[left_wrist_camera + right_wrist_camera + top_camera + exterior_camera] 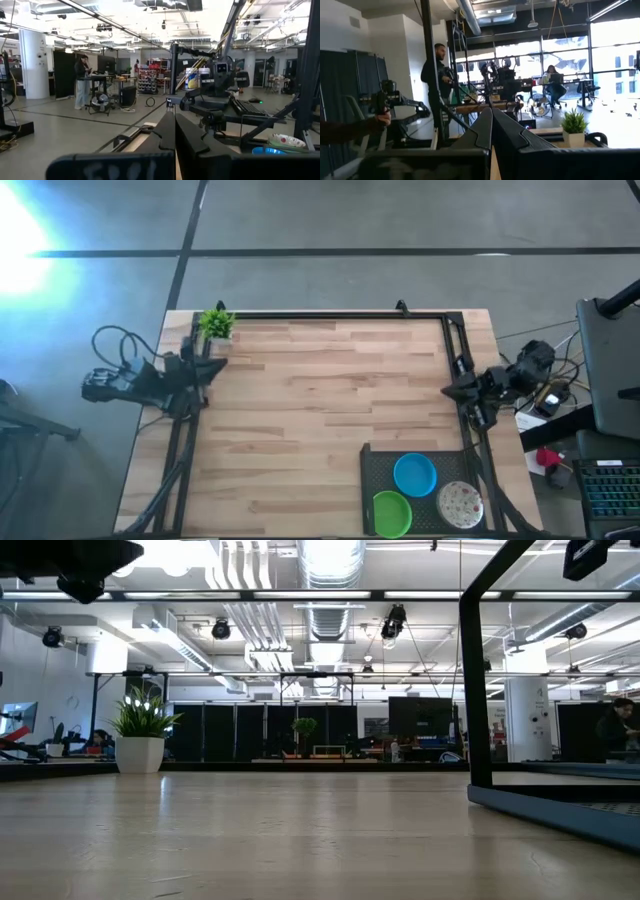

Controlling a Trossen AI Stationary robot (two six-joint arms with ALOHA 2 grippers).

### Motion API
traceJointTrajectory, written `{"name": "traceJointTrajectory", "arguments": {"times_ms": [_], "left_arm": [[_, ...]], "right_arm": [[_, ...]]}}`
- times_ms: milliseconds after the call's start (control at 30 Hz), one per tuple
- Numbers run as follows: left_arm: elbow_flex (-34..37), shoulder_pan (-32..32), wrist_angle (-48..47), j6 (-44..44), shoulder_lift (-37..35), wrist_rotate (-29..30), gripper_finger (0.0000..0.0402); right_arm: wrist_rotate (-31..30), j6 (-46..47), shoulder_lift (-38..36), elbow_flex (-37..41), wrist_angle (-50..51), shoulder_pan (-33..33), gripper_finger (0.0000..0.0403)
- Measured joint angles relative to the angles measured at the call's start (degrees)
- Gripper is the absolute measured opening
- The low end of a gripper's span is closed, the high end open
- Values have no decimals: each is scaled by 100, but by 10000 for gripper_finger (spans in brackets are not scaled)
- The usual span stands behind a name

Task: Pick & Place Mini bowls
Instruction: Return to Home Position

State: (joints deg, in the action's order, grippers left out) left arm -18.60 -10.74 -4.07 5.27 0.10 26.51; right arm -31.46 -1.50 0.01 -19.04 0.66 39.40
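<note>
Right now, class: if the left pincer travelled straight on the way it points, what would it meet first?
Probably the right pincer, which faces it from the opposite side. The left pincer, shut, points across the table; the bowls sit off that line. Depth is unclear.

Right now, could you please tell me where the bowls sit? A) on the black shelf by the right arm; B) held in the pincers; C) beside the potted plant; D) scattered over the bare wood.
A: the green bowl, the blue bowl and the speckled bowl all sit on the black shelf in the high view.
</note>
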Motion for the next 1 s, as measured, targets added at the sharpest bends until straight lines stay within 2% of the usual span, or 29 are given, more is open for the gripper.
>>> {"name": "traceJointTrajectory", "arguments": {"times_ms": [300,600,733,867,1000], "left_arm": [[908,0,1030,-38,0,10,0],[1799,0,2378,-81,0,13,0],[1802,0,2292,-141,0,12,0],[1808,0,2222,-33,0,12,0],[1808,0,1711,63,0,8,0]], "right_arm": [[-42,-74,-3,1068,-1274,-5,8],[-350,-95,-3,1465,-1357,-9,8],[-366,145,-3,1626,-1370,-8,8],[-629,283,-3,1755,-1307,-6,8],[-626,-108,-1,1807,-1263,-7,8]]}}
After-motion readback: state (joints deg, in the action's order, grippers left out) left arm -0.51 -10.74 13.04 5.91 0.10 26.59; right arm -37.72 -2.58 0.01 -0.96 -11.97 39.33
